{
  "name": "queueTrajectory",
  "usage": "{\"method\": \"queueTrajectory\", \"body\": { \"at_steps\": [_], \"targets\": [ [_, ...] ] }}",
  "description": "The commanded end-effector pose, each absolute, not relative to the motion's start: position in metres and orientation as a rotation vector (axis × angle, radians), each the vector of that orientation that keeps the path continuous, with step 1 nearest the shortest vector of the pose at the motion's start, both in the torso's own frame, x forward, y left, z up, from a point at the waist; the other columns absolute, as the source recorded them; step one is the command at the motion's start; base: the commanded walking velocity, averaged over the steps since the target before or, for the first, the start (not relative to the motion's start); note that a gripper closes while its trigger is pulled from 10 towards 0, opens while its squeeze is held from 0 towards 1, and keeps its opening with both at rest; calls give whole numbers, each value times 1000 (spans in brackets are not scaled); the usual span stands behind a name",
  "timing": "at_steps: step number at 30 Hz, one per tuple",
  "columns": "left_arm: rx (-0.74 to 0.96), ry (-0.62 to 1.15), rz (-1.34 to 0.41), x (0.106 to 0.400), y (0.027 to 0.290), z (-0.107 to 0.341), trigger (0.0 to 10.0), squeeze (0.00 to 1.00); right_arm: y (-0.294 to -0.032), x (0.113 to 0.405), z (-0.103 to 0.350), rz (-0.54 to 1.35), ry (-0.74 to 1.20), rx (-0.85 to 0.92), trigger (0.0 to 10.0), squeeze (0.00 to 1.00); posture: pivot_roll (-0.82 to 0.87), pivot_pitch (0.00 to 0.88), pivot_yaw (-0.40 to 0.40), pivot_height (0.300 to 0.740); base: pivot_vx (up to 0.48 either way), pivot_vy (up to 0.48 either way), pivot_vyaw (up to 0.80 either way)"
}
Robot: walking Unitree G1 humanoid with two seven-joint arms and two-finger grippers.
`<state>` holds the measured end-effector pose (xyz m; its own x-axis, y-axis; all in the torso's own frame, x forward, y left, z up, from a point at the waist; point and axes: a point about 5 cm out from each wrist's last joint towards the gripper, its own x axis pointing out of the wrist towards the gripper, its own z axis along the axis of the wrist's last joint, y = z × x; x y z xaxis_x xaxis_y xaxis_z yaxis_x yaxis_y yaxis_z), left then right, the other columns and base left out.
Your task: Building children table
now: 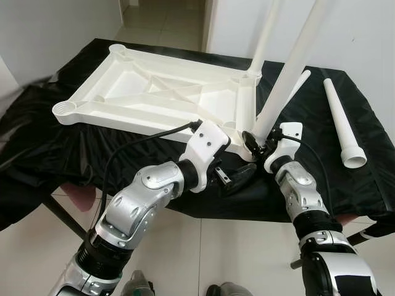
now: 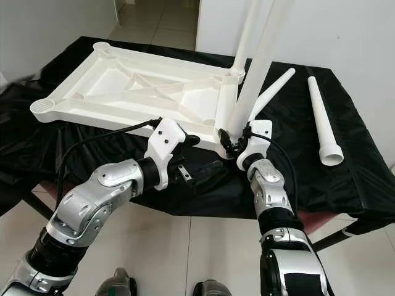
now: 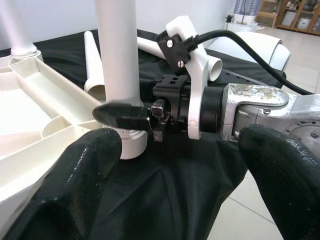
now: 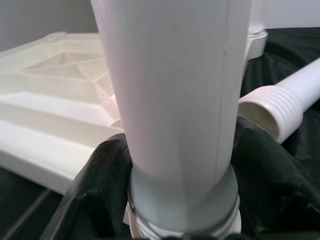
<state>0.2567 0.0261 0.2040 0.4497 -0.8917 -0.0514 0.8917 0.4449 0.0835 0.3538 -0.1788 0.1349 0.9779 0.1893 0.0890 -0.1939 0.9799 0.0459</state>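
A: At the tabletop's (image 1: pixel 154 92) near corner, the right end effector (image 2: pixel 237 137) is clamped around a leg's (image 1: pixel 290 74) base.

B: Left end effector (image 1: pixel 237 177) hovers just beside, fingers apart, holding nothing. Threads hard to see, perhaps seated.

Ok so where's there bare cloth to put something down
Bare cloth lies between the two loose legs at the right, and along the left edge beside the tabletop. The near right corner is crowded: right claw grips a leg there, left claw alongside.
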Motion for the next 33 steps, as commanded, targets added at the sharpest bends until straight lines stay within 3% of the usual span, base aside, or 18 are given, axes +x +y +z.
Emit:
{"method": "queueTrajectory", "body": {
  "at_steps": [1,13,27,28,29,33],
  "targets": [
    [106,6,-1128,252,24,203,10000,0,-186,351,152,28,-167,148,10000,0,70,10,-34,740,0,0,0],
    [100,5,-1136,250,20,202,10000,0,-156,336,155,-182,-152,168,10000,0,71,0,-48,740,0,0,0],
    [100,5,-1124,250,22,202,10000,0,-150,331,146,-210,-78,146,10000,0,78,0,-55,740,0,0,0],
    [99,5,-1123,250,22,202,10000,0,-151,330,146,-208,-77,147,10000,435,78,0,-55,740,0,0,0],
    [98,5,-1124,250,22,202,10000,0,-151,330,146,-203,-78,151,10000,1000,78,0,-55,740,0,0,0],
    [97,5,-1124,250,22,201,10000,0,-151,329,147,-192,-86,148,10000,1000,75,0,-55,740,0,0,0]
  ]
}}
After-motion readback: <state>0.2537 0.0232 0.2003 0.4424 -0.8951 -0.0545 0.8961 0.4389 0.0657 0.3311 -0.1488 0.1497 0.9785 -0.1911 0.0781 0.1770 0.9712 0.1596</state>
